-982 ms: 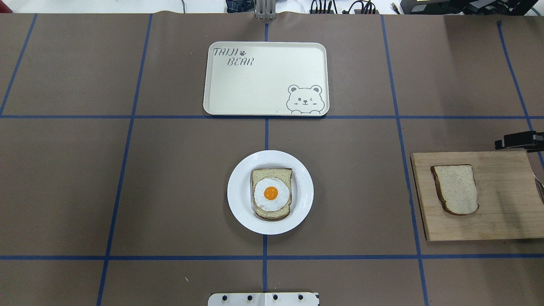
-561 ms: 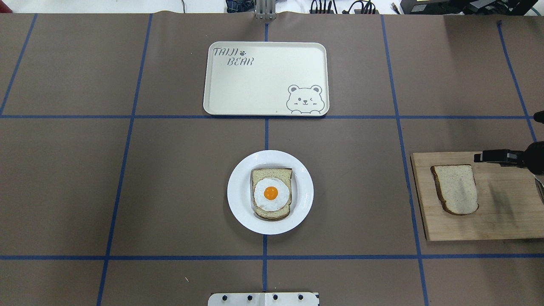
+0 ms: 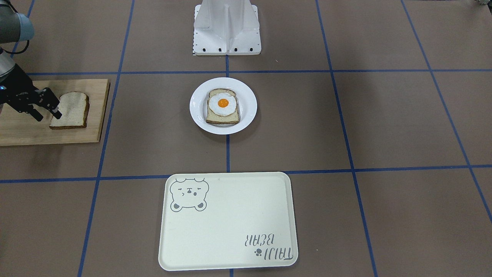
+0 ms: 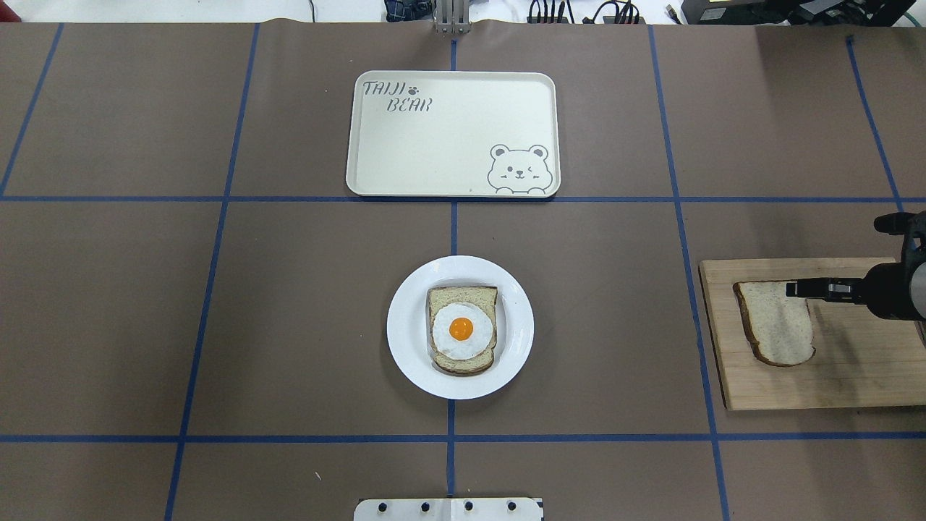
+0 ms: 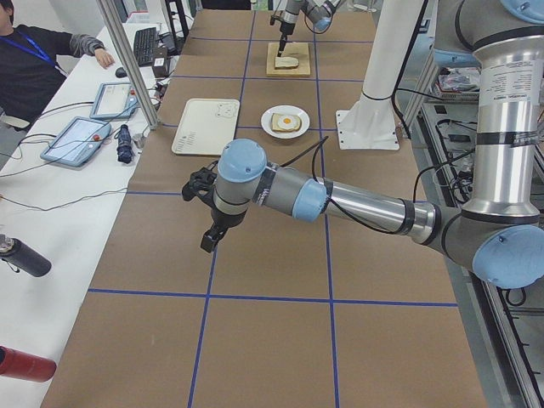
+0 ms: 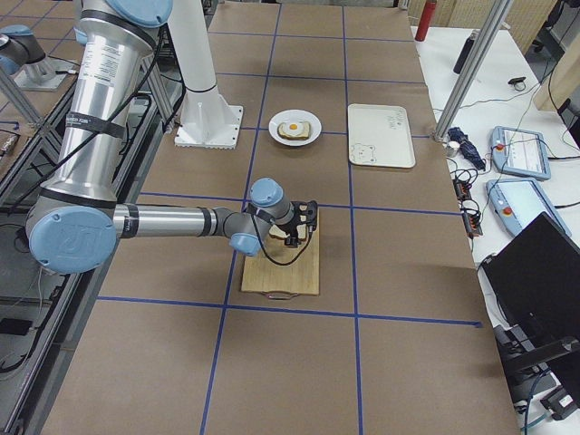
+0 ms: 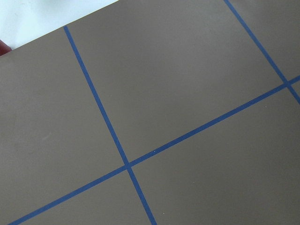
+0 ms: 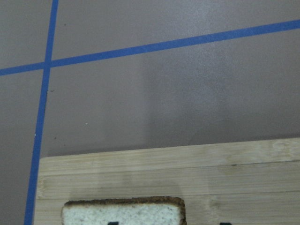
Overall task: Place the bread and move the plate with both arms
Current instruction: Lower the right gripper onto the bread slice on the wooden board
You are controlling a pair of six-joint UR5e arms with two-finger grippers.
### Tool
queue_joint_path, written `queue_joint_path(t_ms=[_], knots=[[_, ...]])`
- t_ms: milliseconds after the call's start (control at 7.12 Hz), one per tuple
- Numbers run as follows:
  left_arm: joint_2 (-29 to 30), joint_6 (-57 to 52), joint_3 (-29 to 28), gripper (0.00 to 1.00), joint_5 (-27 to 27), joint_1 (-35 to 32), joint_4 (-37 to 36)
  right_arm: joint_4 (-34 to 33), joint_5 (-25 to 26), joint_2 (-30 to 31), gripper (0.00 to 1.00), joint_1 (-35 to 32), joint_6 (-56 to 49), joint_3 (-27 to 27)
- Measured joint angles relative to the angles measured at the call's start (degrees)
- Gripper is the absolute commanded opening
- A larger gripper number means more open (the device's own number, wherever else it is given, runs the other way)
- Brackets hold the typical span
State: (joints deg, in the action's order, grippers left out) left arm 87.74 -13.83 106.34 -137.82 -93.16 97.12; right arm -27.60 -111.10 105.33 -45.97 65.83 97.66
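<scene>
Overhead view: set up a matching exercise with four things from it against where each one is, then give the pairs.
Things
1. plain bread
2. egg-topped slice
3. bear tray
4. right gripper

Places
a. on the white plate
b. beyond the plate, toward the table's far edge
c. flat on the wooden board
d. over the board at the plain bread's edge, jaws open

Pairs: 1-c, 2-a, 3-b, 4-d
</scene>
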Motion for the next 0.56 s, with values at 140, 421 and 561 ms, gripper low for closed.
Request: queue_joint_path(t_ms=[140,421,561], knots=[[-0.01,0.02,0.0,0.99,0.0,0.0,0.0,0.0,0.62,0.14,0.62,0.85,-0.06,-0.05],[-0.03,-0.03,0.0,0.99,0.0,0.0,0.0,-0.02,2.01,0.68,0.28,2.07,-0.4,-0.09],[-0.03,-0.05,0.0,0.99,-0.01,0.0,0.0,-0.12,2.31,0.76,0.19,2.31,-0.59,-0.1]])
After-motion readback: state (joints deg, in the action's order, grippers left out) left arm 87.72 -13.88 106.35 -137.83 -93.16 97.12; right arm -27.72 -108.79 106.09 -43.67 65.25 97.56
